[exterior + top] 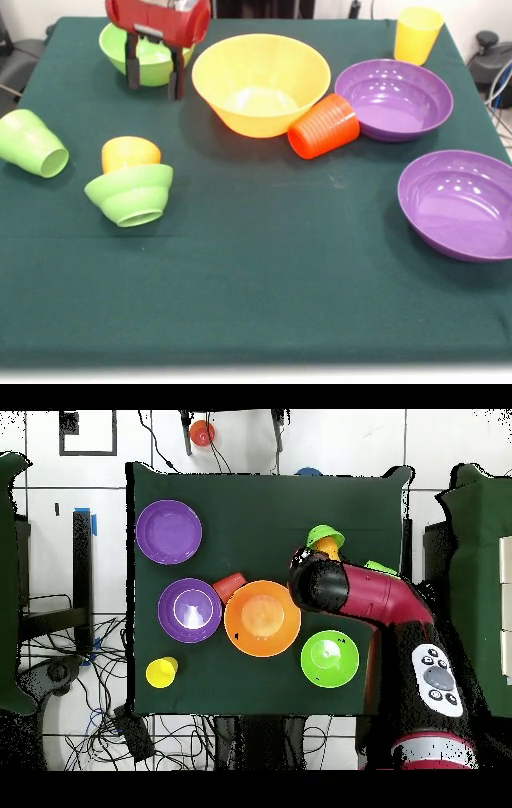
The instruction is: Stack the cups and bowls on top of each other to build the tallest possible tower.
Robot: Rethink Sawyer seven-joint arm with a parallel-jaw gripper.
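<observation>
The gripper hangs with its two dark fingers spread apart and nothing between them; in the front view the tips hang in front of the medium light-green bowl, and they touch neither it nor the cloth. From overhead the red arm covers the gripper itself.

Just beside the gripper, to the picture's right in the front view, stands the large orange-yellow bowl, upright and empty. Leaning against that bowl's far flank from the gripper lies the ribbed orange-red cup on its side, its mouth toward the first purple bowl, which it nearly touches. The yellow cup stands upright well away, beyond that purple bowl, and the second purple bowl sits further off toward the camera.

On the near side of the gripper, toward the camera, the small light-green bowl lies tipped with its base ring facing forward, and an orange cup rests behind it, partly inside its mouth. The light-green cup lies on its side further out, well apart from the rest.

All pieces but the nested orange cup and small light-green bowl sit singly on the dark green table; no tower stands
</observation>
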